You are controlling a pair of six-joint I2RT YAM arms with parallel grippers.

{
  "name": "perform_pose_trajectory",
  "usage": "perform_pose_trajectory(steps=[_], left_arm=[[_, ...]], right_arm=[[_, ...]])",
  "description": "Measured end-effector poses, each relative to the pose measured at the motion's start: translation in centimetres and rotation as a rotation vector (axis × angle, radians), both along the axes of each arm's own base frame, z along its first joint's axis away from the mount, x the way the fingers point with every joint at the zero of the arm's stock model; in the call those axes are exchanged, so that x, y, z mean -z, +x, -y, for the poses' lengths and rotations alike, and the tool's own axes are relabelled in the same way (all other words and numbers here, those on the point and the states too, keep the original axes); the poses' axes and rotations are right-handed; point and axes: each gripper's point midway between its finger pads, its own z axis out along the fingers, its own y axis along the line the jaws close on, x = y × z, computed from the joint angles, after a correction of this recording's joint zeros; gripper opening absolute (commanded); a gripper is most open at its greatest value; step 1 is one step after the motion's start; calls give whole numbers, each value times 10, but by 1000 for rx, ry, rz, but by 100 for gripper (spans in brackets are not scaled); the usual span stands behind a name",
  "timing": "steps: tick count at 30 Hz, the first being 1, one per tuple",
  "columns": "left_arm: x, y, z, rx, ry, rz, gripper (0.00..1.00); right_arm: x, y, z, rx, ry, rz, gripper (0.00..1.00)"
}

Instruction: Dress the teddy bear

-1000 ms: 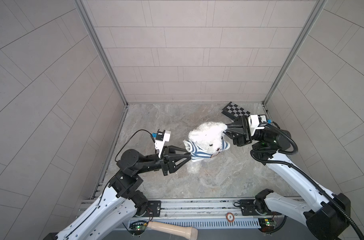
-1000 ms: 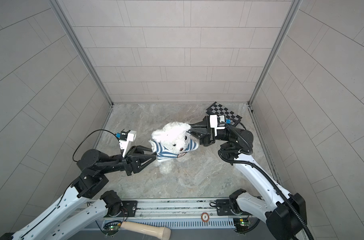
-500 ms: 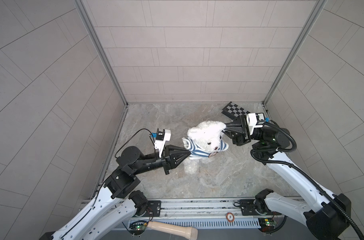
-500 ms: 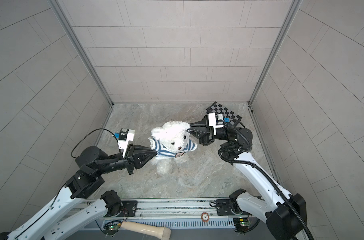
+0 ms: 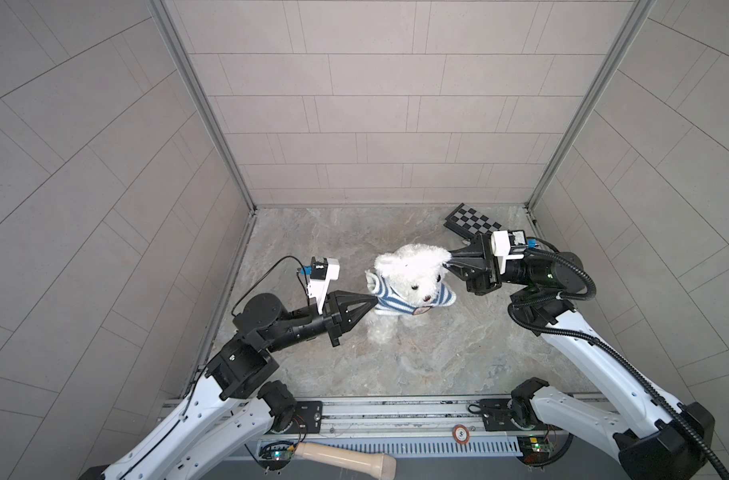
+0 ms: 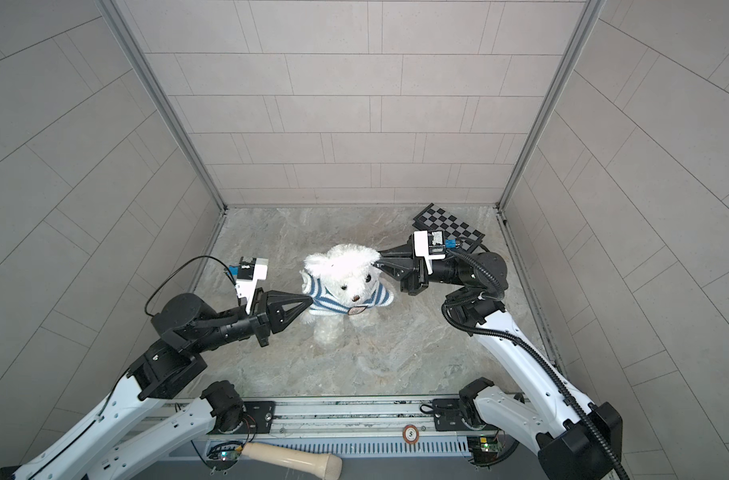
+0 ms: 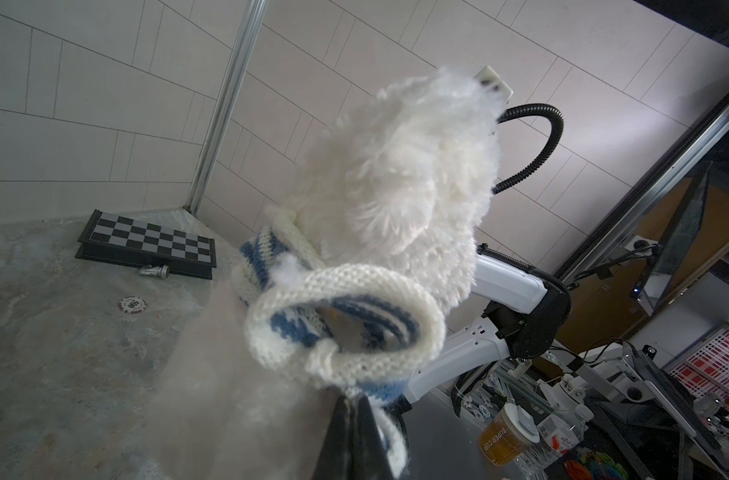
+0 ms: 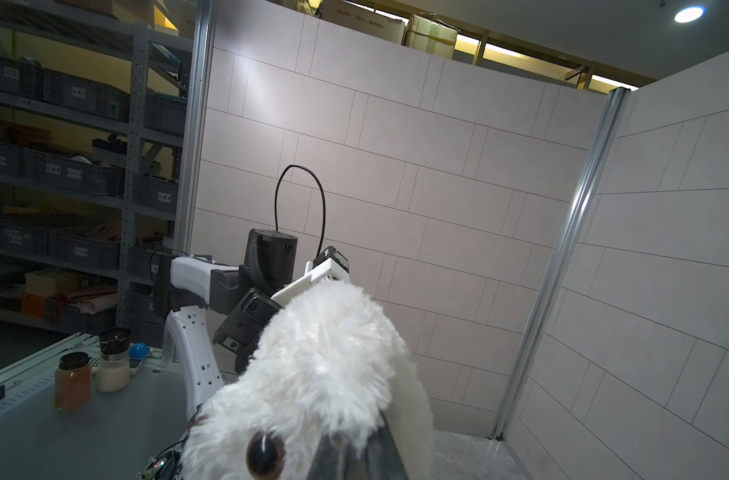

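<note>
Two grips now hold the teddy bear (image 5: 408, 270) upright above the table (image 5: 437, 365), striped shirt (image 5: 390, 298) already round its chest: right gripper (image 5: 450, 262) pinched on its ear, left gripper (image 5: 373, 297), apart a second ago, newly clamped on the shirt's edge, ready to tug it straight.

Two pincers, left pincer (image 5: 373, 298) and right pincer (image 5: 450, 264), one teddy bear (image 5: 412, 270), one striped shirt (image 5: 390, 297), one chessboard (image 5: 473, 218), one chess piece (image 7: 154, 271).

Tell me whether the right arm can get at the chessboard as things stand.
Likely not yet. The chessboard lies just beyond the right hand with nothing between, but that hand is shut on the ear of the teddy bear; it would have to let go first.
</note>
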Motion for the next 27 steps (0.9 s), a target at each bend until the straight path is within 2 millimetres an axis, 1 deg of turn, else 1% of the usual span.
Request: perform_pose_trajectory(steps=[8,13,16,21,23,27], left_arm=[[20,15,-16,-136,163,-45,0],[47,27,-25,-210,272,-99,0],[56,30,-31,-237,303,-117,0],[72,27,-37,-250,324,-130,0],[78,27,-36,-247,321,-132,0],[91,29,-31,-238,313,-156,0]], right_arm=[[4,3,5,37,-20,-2,0],[7,10,6,60,-28,-24,0],[12,18,8,103,-39,-52,0],[27,38,12,219,-76,-120,0],[30,46,12,263,-91,-149,0],[35,57,12,341,-124,-191,0]])
